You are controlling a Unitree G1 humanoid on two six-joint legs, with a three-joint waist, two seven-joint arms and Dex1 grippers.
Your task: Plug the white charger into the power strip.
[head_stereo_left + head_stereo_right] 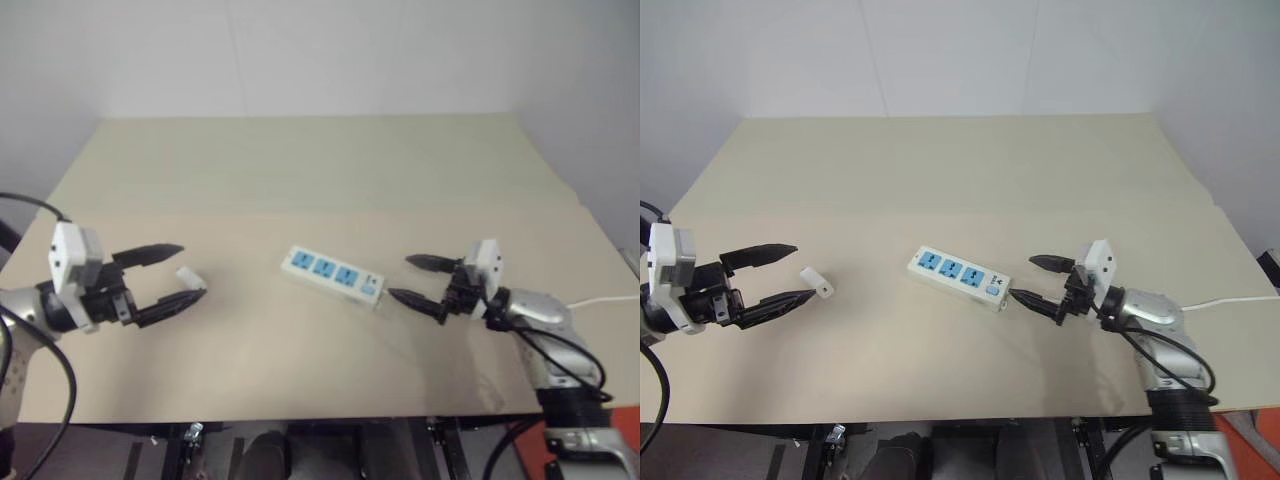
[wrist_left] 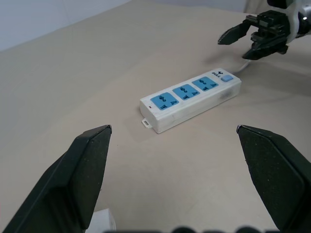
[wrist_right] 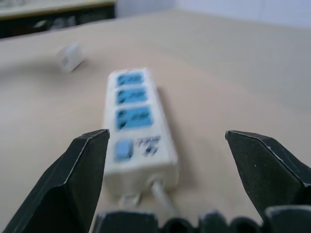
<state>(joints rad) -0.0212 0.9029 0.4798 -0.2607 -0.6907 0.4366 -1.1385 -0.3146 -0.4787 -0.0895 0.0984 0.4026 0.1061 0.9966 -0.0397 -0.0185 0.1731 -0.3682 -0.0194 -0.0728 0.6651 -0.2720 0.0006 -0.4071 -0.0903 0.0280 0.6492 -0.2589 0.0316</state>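
Note:
The power strip [image 1: 333,275] lies flat in the middle of the table, a white bar with three blue socket faces up and a small button at its right end. The white charger [image 1: 816,283] rests on the table to its left, a small rounded block. My left gripper [image 1: 192,271] is open and level, its fingertips on either side of the charger without closing on it. My right gripper [image 1: 401,278] is open too, pointing at the strip's button end from the right, with nothing between its fingers. In the right wrist view the strip [image 3: 136,121] lies straight ahead, the charger [image 3: 69,57] beyond it.
The strip's thin white cord [image 3: 163,194] leaves its button end and runs under my right gripper; a white cable [image 1: 603,299] shows at the table's right edge. The beige table top [image 1: 320,170] stretches back to a white wall.

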